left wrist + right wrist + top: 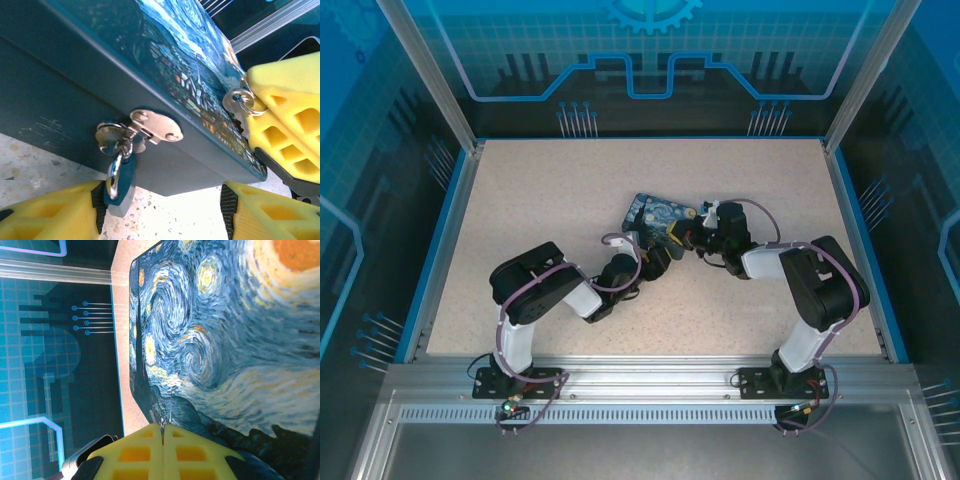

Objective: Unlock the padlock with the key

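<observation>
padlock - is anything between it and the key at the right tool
Nothing visible blocks it. The key is held by the right tool at a corner of the box. The padlock hangs from the hasp on the dark side, with only part of the printed top and the lid's edge between. Its keyhole can't be seen.

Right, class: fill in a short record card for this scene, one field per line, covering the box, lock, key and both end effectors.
Box: blue night-sky print on top, dark sides, lying on the speckled table
Latch: silver, on the box's side
Padlock: small, teal, hanging from the latch by its shackle
Key: silver, on a ring, beside the box's edge, apart from the padlock
Right end effector: shut, pinching the key
Left end effector: open, padlock between its fingers, nearer one
Progress: key not yet in the padlock
</observation>
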{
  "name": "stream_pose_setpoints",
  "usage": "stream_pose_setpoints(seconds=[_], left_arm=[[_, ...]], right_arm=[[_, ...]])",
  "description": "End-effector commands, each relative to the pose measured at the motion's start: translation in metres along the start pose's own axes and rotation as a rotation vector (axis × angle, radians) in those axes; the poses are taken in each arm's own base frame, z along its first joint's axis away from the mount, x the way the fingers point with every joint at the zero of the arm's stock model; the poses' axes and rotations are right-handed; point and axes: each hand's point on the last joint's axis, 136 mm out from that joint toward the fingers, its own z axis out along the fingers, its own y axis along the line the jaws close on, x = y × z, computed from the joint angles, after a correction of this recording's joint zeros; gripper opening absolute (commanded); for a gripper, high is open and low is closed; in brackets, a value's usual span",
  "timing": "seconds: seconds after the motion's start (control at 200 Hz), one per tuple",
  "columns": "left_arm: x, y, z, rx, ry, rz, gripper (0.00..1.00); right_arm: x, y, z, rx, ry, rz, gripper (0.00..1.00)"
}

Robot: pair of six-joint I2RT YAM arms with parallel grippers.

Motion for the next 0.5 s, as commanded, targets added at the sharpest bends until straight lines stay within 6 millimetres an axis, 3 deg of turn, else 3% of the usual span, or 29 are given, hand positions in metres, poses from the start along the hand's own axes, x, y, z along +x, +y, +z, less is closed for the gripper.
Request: stream_pose_setpoints(seconds=[0.0, 0.495], left_arm=[[0.001, 0.017, 0.003, -0.081, -0.019, 0.013, 0.58], [-0.001, 0.028, 0.008, -0.143, -0.006, 0.028, 0.39]], right_arm=[[0.011, -0.038, 0.003, 0.112, 0.030, 0.071, 0.00], [0.011, -0.037, 0.003, 0.111, 0.029, 0.071, 0.00]])
